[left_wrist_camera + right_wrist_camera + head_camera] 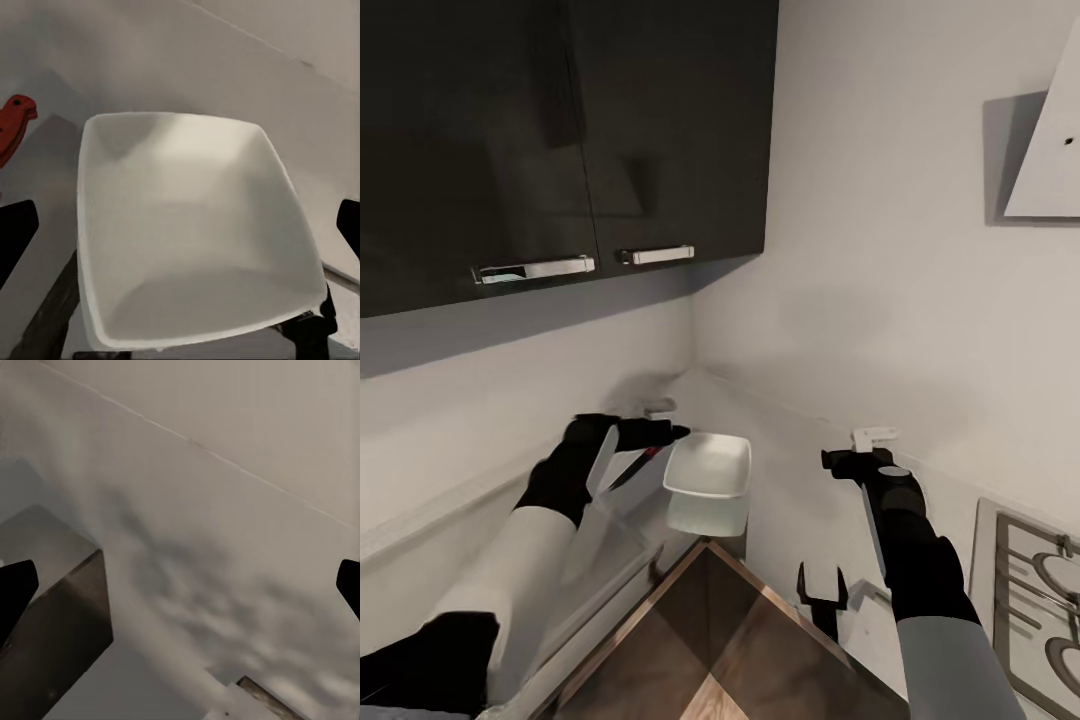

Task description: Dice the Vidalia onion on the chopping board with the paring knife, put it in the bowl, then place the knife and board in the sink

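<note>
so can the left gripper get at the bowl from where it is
Probably yes. The left gripper hangs right beside the white bowl, whose inside faces its wrist camera with nothing between. A red-handled knife lies below the gripper, off to the side.

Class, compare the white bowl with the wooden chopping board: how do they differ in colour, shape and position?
The bowl is plain white; the chopping board is dark brown with visible grain. The bowl is hollow with raised walls; the board is a flat slab. The bowl sits farther from the robot, the board nearer. Both rest on the countertop.

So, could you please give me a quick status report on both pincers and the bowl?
Left pincer beside the white bowl, paring knife under it. Right pincer open, empty. Bowl empty. Chopping board in front of it.
</note>
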